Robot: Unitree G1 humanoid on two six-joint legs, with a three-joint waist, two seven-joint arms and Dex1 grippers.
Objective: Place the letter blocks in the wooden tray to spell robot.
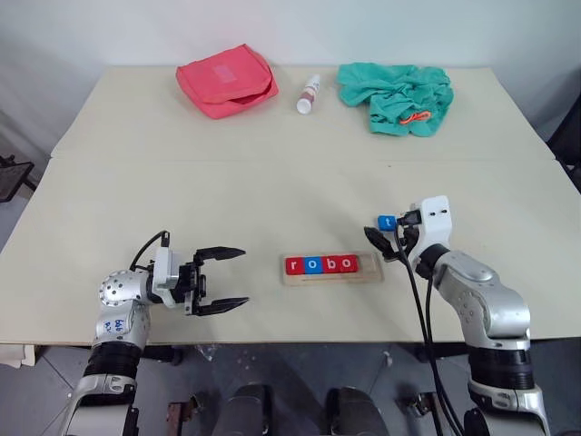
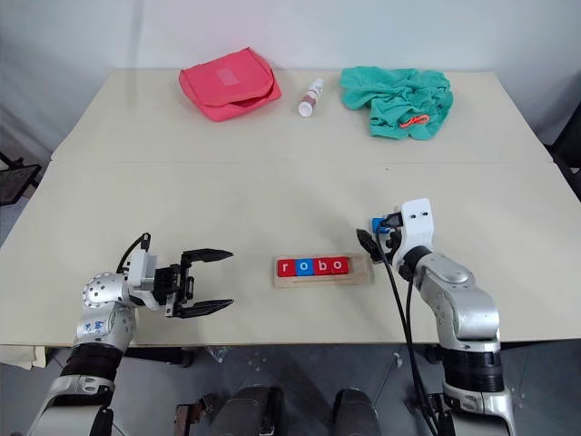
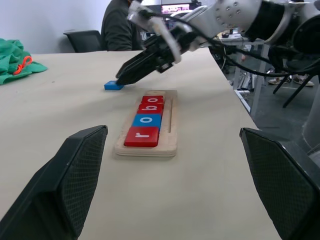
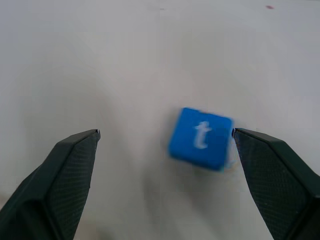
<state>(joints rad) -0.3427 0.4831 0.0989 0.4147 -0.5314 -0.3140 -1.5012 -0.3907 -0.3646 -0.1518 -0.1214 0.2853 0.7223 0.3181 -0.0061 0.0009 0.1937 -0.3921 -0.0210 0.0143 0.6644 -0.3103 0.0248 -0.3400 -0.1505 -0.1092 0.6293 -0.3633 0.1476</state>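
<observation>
**Stock check: four of five letters seated, "t" outstanding**

Item 1 — left gripper (image 1: pixel 221 279). I have it hovering over the table (image 1: pixel 272 191) to the left of the work, fingers spread wide, holding nothing. It is well apart from the tray.

Item 2 — wooden tray (image 1: pixel 332 276). Long pale strip with rounded ends, lying crosswise near the front edge of the table. I count four tiles seated in its groove, side by side and touching: red r block (image 1: pixel 293 265), blue o block (image 1: pixel 311 265), red b block (image 1: pixel 329 264), red o block (image 1: pixel 346 263). They read "robo" from left to right. The slot at the right end is bare wood. I judge the task as most of the way done, with one letter left.

Item 3 — blue t block (image 4: pixel 201 138). Small flat square tile, blue, white lowercase "t" face up. It lies flat on the table, off the tray, just beyond its right end.

Item 4 — right gripper (image 1: pixel 388 236). Fingers spread, one on either side of the t block; the right finger sits very close to the tile's edge. No pinch yet. Remaining as I see it: close on the t block and seat it in the empty end slot.
</observation>
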